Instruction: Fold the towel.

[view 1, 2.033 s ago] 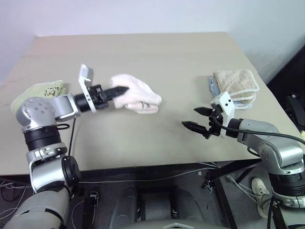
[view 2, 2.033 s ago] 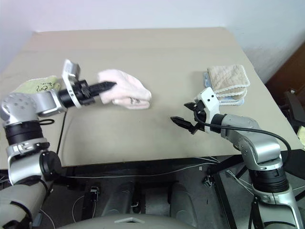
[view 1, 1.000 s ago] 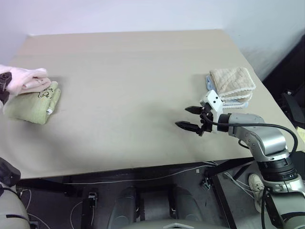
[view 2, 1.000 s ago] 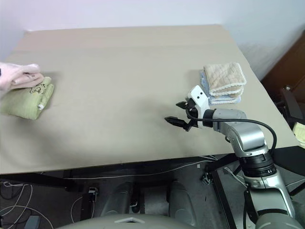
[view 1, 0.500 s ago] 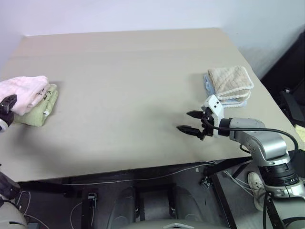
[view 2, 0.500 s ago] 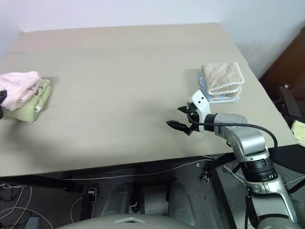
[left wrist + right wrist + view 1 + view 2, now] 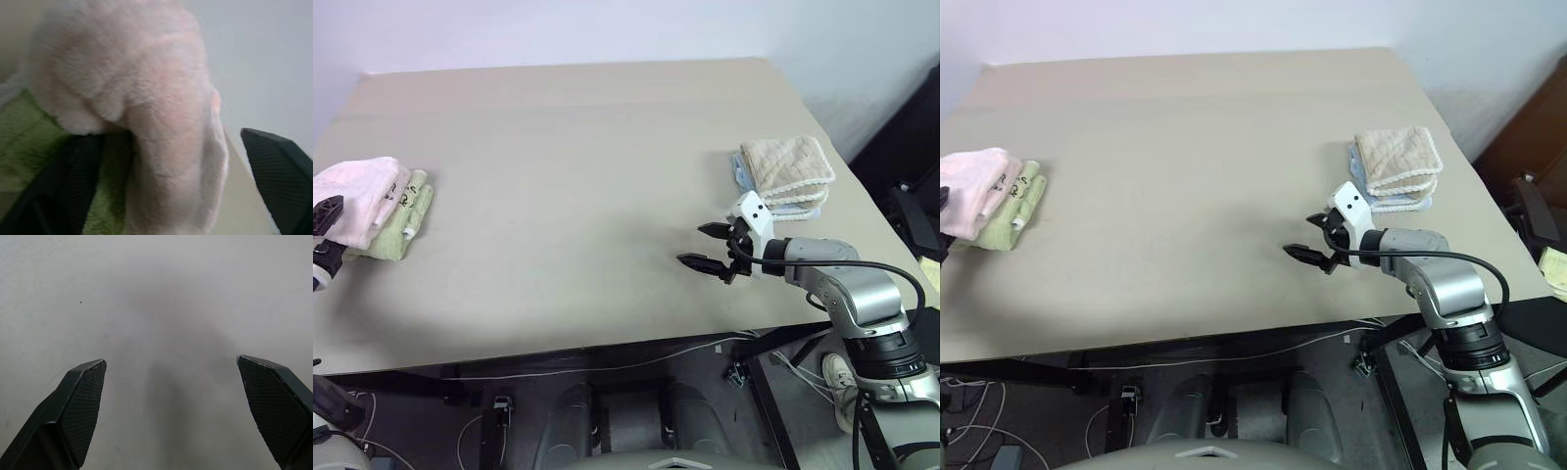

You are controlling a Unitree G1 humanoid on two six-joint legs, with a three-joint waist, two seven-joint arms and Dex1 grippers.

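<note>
The pale pink towel [image 7: 360, 196] lies folded in a bundle on a light green towel [image 7: 399, 223] at the table's far left. My left gripper [image 7: 326, 231] is at that bundle's near end and stands open. In the left wrist view the towel [image 7: 146, 98] bulges between the two spread fingers [image 7: 279, 181], and the right one is clear of the cloth. My right gripper [image 7: 691, 245] hovers open and empty just above the bare table at the front right, far from the towel. Its fingertips [image 7: 85, 382] are wide apart.
A beige towel on a light blue one [image 7: 790, 171] is stacked at the table's right edge, behind my right gripper. The tan table [image 7: 578, 147] runs wide between the two stacks. Its front edge is close under both arms.
My left gripper has come down with the pink towel onto the green towel and has opened, letting go of it. The right arm has stayed in place.
</note>
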